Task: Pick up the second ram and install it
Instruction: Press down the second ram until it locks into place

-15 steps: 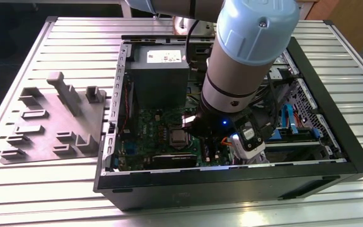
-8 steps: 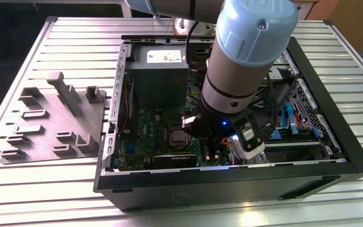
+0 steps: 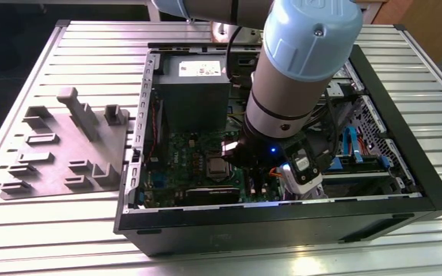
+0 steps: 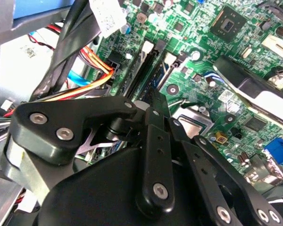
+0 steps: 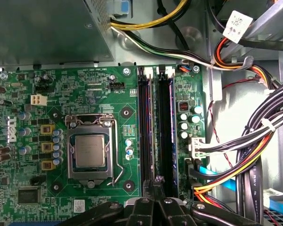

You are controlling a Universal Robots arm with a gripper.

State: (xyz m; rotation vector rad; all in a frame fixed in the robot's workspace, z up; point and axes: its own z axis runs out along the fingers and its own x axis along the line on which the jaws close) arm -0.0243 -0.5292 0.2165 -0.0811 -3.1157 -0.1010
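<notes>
Gripper (image 5: 156, 203): jaws closed together, pressing on the second ram (image 5: 156, 136) in the motherboard (image 5: 85, 89) slots.
Writing: unreadable.

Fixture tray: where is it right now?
In the exterior view, the grey fixture tray lies flat on the slatted metal table, right beside the open computer case on the exterior view's left.

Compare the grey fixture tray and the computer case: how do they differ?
The tray is grey and low; the case is black and deep. The case holds the motherboard and the arm reaches into it; the tray lies apart, at the exterior view's left. Both rest on the slatted table.
</notes>
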